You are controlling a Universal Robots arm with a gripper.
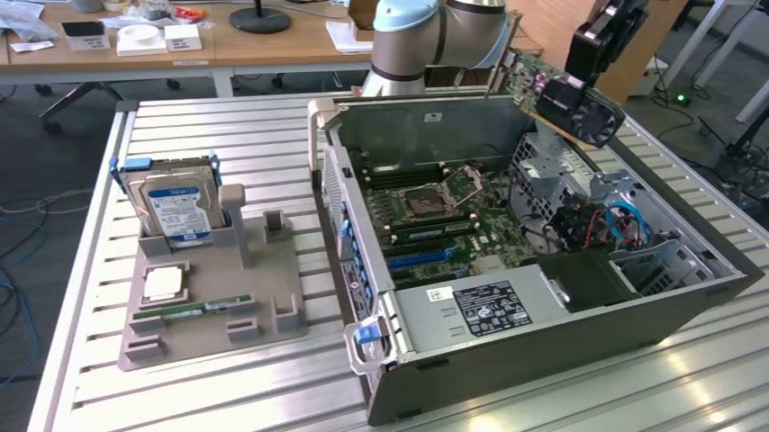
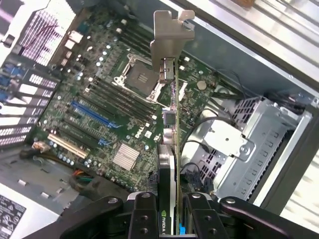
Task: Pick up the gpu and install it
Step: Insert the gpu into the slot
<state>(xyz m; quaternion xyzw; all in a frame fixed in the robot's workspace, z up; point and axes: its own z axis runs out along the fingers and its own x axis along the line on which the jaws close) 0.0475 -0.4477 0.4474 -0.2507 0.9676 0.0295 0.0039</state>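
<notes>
The gpu (image 1: 574, 101), a green card with a black fan cooler, hangs in the air above the far right corner of the open computer case (image 1: 673, 310). My gripper (image 1: 592, 65) is shut on the card's upper edge. In the wrist view the gpu (image 2: 173, 124) appears edge-on between my fingers (image 2: 144, 216), its silver end bracket (image 2: 168, 37) pointing away from me. It is held over the motherboard (image 2: 99, 89), clear of it. The blue slot (image 2: 92, 115) lies off to one side of the card.
A grey holder (image 1: 216, 297) on the slatted table at the exterior view's left carries a hard drive (image 1: 178, 209), a processor (image 1: 165, 284) and a memory stick (image 1: 193, 310). Inside the case are a power supply (image 1: 487, 310) and a drive cage (image 2: 249, 144). Desks stand behind.
</notes>
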